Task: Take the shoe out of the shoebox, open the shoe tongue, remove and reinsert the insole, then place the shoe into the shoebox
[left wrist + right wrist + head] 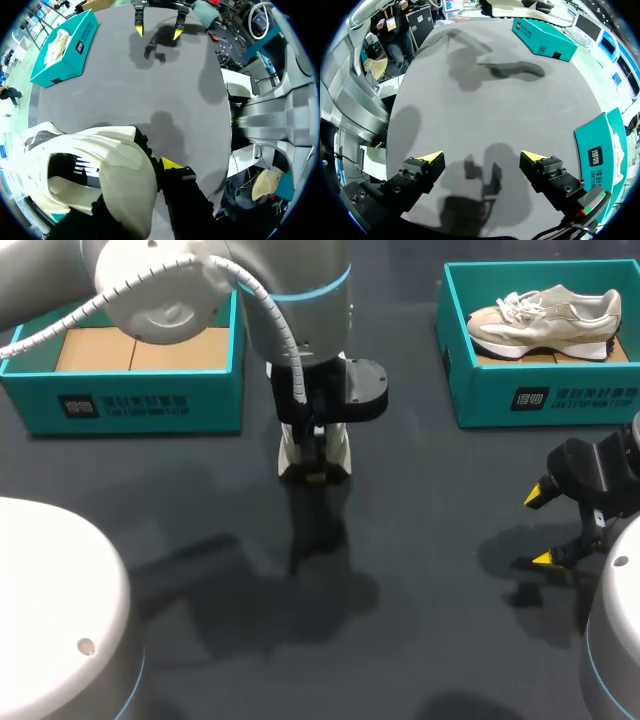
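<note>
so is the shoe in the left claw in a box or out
Out: the left claw holds the shoe over the table, apart from the left shoebox and right shoebox.

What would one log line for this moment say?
left gripper: shut on sneaker, mid-table | right gripper: open, holding nothing | left shoebox: no shoe seen | right shoebox: holds second sneaker

Left shoebox (150, 405) sitting at the table's (420, 580) far left, right shoebox (480, 390) sitting far right with a boxed shoe (545, 320) lying inside, left gripper (315, 476) hanging between them clasping a second shoe (120, 170), right gripper (540, 528) hovering spread before the right shoebox.
</note>
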You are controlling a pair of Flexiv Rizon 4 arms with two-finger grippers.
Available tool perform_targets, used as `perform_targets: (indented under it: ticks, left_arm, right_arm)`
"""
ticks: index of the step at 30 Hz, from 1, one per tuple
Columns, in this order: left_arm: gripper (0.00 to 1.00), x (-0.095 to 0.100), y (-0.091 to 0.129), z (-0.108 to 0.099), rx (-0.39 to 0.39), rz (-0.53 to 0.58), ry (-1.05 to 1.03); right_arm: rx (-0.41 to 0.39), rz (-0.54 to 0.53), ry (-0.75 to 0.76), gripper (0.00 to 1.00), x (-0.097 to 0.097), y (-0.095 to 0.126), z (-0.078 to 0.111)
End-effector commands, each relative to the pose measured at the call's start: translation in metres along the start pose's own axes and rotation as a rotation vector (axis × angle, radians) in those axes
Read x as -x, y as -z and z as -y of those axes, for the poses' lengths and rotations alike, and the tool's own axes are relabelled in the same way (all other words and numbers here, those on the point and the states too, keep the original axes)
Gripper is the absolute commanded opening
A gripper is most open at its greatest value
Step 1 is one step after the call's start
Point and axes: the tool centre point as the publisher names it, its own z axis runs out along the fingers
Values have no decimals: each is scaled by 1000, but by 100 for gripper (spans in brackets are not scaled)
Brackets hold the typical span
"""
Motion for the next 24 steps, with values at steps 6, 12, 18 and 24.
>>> perform_targets:
  ticks: [6,12,18,24]
  left_arm:
    - [0,43,37,-62,-52,-13,4]
    - [0,80,53,-95,59,54,-51]
    - [0,98,63,-110,25,61,8]
    - [0,98,63,-110,25,61,8]
  right_arm:
    - [-3,3,0,100,-2,0,0]
    - [-3,3,0,100,-2,0,0]
    - [-3,3,0,100,-2,0,0]
    - [-3,3,0,100,-2,0,0]
